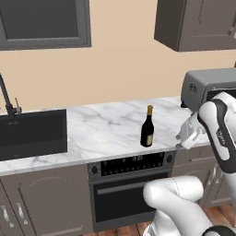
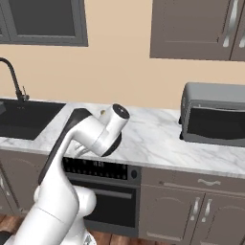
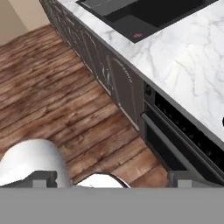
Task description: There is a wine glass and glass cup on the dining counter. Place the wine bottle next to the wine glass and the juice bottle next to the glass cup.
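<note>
The claw point(image 1: 183, 138) hangs spread and holds nothing, at the front edge of the marble worktop point(image 1: 101, 129) above the oven point(image 1: 131, 189). The wine bottle point(image 1: 147, 126) stands upright on that worktop just to the claw's left, apart from it, with the sink point(image 1: 32, 133) farther left and the toaster oven point(image 1: 209, 87) behind to its right.

No text can be read. The wine bottle point(image 1: 147, 129) on the worktop point(image 1: 106, 131) carries a pale label — too small to make out. At three o'clock from it, the arm point(image 1: 220, 133) bears dark lettering along its side — blurred, illegible.
</note>
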